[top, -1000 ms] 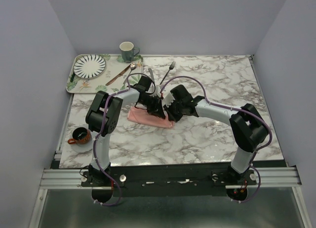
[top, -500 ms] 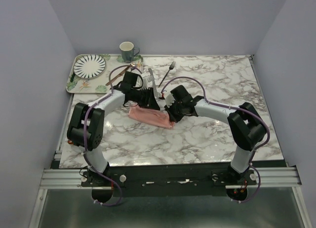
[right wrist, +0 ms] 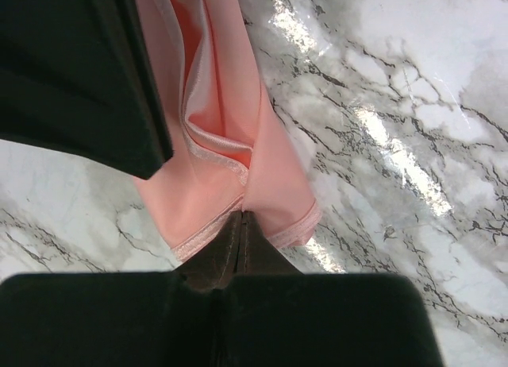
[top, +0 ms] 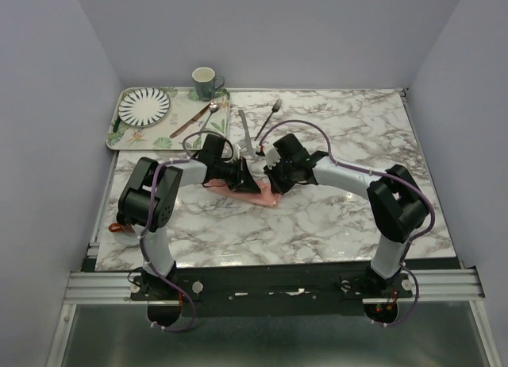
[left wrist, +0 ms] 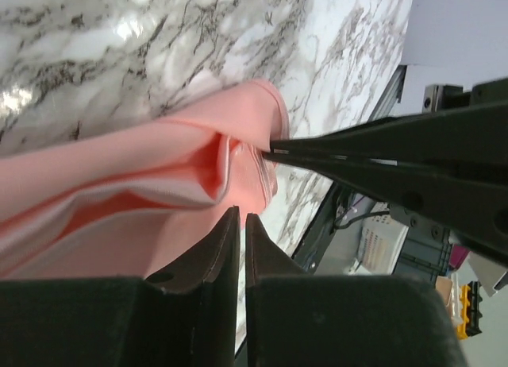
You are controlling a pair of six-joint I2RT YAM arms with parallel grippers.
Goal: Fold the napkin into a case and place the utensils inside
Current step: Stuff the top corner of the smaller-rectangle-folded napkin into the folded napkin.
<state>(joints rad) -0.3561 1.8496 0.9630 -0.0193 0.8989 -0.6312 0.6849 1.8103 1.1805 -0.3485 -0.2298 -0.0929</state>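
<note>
The salmon-pink napkin (top: 258, 197) lies folded into a narrow strip on the marble, between the two grippers. My right gripper (top: 270, 183) is shut on its hemmed corner (right wrist: 270, 176), fingertips pinched tight (right wrist: 242, 216). In the left wrist view those right fingers (left wrist: 381, 156) nip the fold's edge. My left gripper (top: 244, 179) hovers over the napkin (left wrist: 119, 184) with its jaws (left wrist: 240, 216) shut and nothing seen between them. The fork (top: 274, 110) and the knife (top: 245, 133) lie on the table behind the grippers.
A floral tray (top: 115, 137) at the back left carries a striped plate (top: 144, 105), a green cup (top: 205, 83), a spoon (top: 208, 111) and a brown-handled utensil (top: 186, 125). A brown cup (top: 117, 226) peeks out beside the left arm's elbow.
The left arm's elbow swung out to the left and came partway back. Its gripper pulled off the napkin, then came back shut over the napkin's right end. The right gripper kept its pinch.
</note>
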